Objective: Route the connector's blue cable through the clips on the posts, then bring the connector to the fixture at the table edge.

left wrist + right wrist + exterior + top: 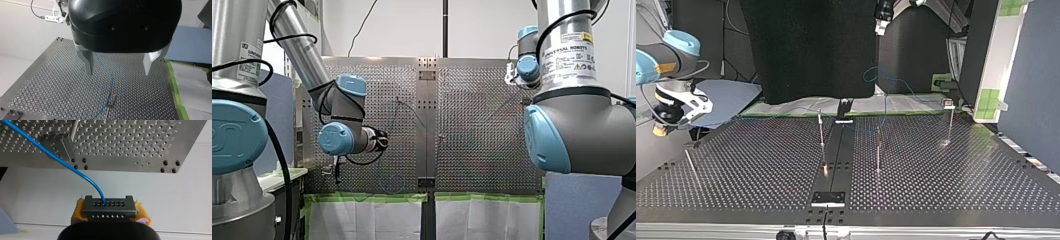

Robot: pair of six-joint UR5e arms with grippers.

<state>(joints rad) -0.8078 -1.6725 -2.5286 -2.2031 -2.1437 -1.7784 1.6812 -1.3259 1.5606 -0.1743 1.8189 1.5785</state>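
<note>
Colleague: What do you have, biggest first?

Me: The desk [761, 165] carries four thin posts [821, 132], spread from nine o'clock to three in the top view. My left claw [118, 71] hangs released above it, nothing between its metal fingers [88, 65]. My right claw [109, 211] sits off the desk's edge, at nine o'clock in the top view, clenched on the connector [108, 206] between yellow pads [141, 211].

Colleague: And the cable?

Me: The blue cable [62, 161] leaves the connector's face, bends hard and runs straight back over the desk's edge. Below the left claw it passes the clip [113, 96] on a post top; I cannot tell whether it is seated there or only beside it.

Colleague: What worries you?

Me: Tension, in my judgement. If the right claw draws away from the desk, the line could pop out of a clip, lean a thin post, or strain the wire where it enters the connector. Its slack at twelve o'clock in the top view could also snag on a post.
</note>
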